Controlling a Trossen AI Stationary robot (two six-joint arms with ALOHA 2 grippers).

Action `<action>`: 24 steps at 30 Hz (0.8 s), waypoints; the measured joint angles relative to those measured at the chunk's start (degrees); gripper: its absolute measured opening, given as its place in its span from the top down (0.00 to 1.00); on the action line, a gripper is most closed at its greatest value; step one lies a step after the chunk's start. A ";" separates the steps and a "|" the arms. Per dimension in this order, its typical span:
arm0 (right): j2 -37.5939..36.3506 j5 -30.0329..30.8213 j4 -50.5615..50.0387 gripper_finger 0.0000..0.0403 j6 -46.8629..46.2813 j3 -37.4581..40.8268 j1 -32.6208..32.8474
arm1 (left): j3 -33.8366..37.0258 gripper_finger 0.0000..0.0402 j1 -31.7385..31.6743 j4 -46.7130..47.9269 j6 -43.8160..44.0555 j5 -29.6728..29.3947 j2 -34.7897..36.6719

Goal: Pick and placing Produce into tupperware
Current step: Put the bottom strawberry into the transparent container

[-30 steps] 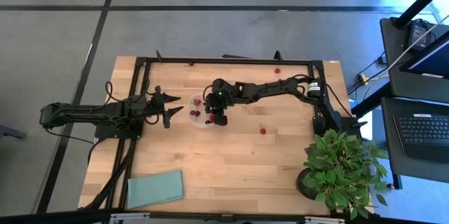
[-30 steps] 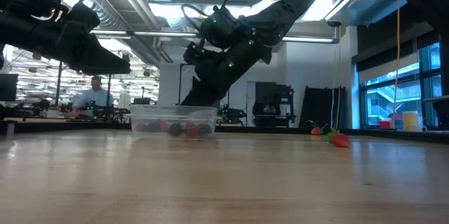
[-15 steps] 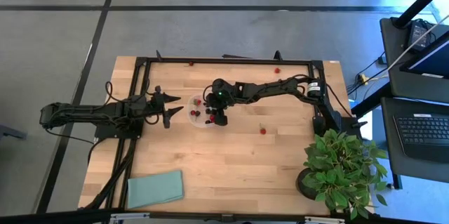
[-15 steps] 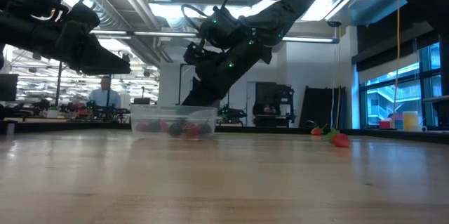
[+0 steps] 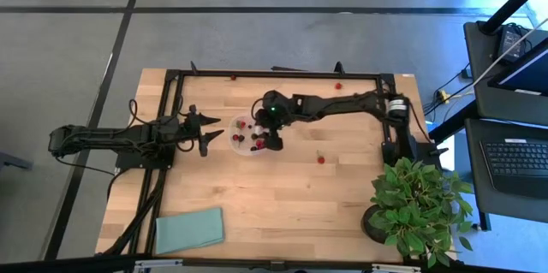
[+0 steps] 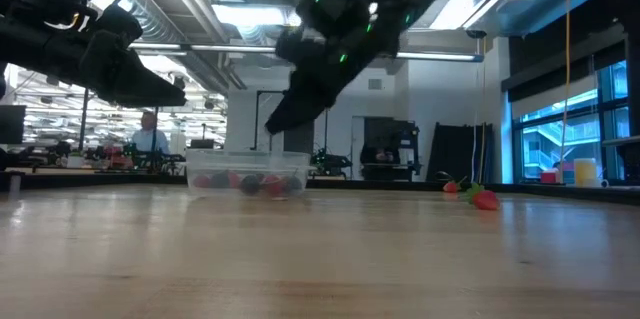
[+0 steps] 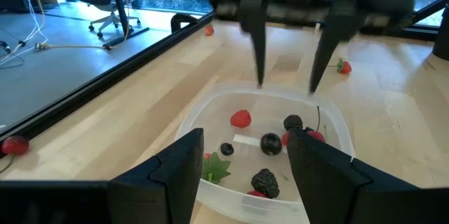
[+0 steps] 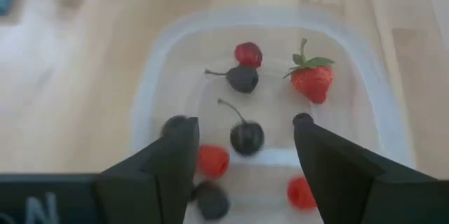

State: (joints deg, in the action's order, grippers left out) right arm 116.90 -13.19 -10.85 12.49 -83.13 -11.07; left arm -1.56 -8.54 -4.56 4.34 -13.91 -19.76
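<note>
Tabletop (image 5: 282, 196): light wood. Tupperware (image 5: 245, 135): clear, mid-tabletop, holding strawberry (image 8: 312, 80), cherries (image 8: 246, 137), raspberries (image 8: 212, 161). Right claw (image 7: 286, 83): above the container, fingers spread wide, empty. Left claw (image 5: 208, 133): just beside the container, fingers parted, empty. Loose strawberry (image 5: 320, 159): on tabletop, well apart.

My two arms are dark, near-black, built of slim jointed links that end in paired tapering fingers. My left arm (image 5: 120, 136) carries thin black cables looping along its links. My right arm (image 5: 334, 106) shows a pale band near its base joint and small green lights glowing on its wrist housing. My left jaws (image 7: 242, 175) are two broad, matte black wedges with angular, faceted faces. My right jaws (image 8: 242, 164) are the same dark wedges, with pale lettering on the housing below them.
</note>
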 joint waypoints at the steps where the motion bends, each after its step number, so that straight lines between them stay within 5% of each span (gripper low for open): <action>1: -1.39 0.00 -1.50 0.41 0.21 -0.02 0.00 | 0.00 0.50 0.01 0.02 0.00 0.02 0.02; 10: -13.39 0.06 -25.63 0.41 -0.27 1.21 0.73 | 0.00 0.50 -0.02 1.33 0.09 0.02 -0.01; 24: -30.10 5.99 -26.17 0.41 -26.80 27.75 5.04 | 0.00 0.50 -0.01 1.49 1.49 0.02 0.02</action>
State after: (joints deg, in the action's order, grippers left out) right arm 86.80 -7.20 -37.02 -14.31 -55.38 -6.03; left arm -1.56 -8.55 -3.06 5.82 -13.89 -19.75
